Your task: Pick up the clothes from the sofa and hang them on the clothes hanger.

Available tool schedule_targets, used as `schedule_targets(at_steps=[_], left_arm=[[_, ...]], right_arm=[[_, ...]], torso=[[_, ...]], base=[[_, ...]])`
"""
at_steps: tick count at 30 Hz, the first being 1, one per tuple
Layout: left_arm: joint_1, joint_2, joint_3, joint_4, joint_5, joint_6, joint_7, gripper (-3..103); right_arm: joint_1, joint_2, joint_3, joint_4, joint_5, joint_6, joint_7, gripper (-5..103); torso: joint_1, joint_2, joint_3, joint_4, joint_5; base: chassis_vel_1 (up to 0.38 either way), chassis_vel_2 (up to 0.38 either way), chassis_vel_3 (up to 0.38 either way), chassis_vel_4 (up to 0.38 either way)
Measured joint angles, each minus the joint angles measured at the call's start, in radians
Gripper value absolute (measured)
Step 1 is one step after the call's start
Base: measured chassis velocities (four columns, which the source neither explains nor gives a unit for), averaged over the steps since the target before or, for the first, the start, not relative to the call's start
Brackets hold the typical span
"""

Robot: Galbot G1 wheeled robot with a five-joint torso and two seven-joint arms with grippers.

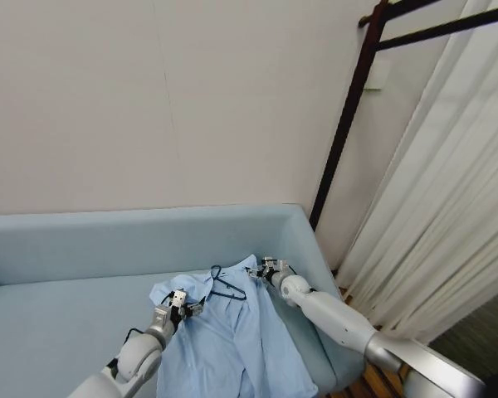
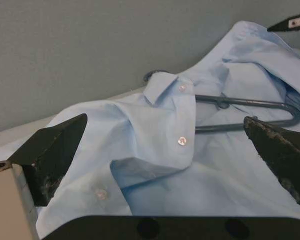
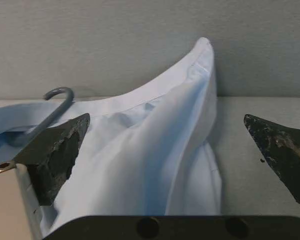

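Left gripper (image 1: 183, 305) and right gripper (image 1: 263, 269), fingers spread wide, flank the shoulders of the light blue buttoned shirt (image 1: 232, 340). It lies on the pale blue sofa (image 1: 66, 249), a dark grey wire hanger (image 1: 229, 288) at its collar.

A pale curtain (image 1: 448, 191) hangs at the right, beside a plain wall (image 1: 149, 99).

Head camera overlooks sofa (image 1: 66, 249); both wrist cameras closely face shirt (image 2: 155, 150).
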Motion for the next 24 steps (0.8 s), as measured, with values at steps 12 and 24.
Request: schedule_targets(at_steps=[12, 24], left_arm=[[-0.044, 0.005, -0.008, -0.003, -0.022, 0.001, -0.031, 100], [-0.068, -0.002, 0.006, 0.015, -0.022, 0.001, -0.029, 100]], right_arm=[[-0.001, 0.044, 0.007, -0.102, 0.002, 0.02, -0.027, 58], [-0.035, 0.036, 0.024, -0.075, -0.015, 0.026, -0.024, 14]], torso=[[0.0, 0.0, 0.0, -0.0001, 0.0002], [0.0, 0.0, 0.0, 0.0, 0.0003]], base=[[0.0, 0.0, 0.0, 0.0], [0.0, 0.0, 0.0, 0.0]])
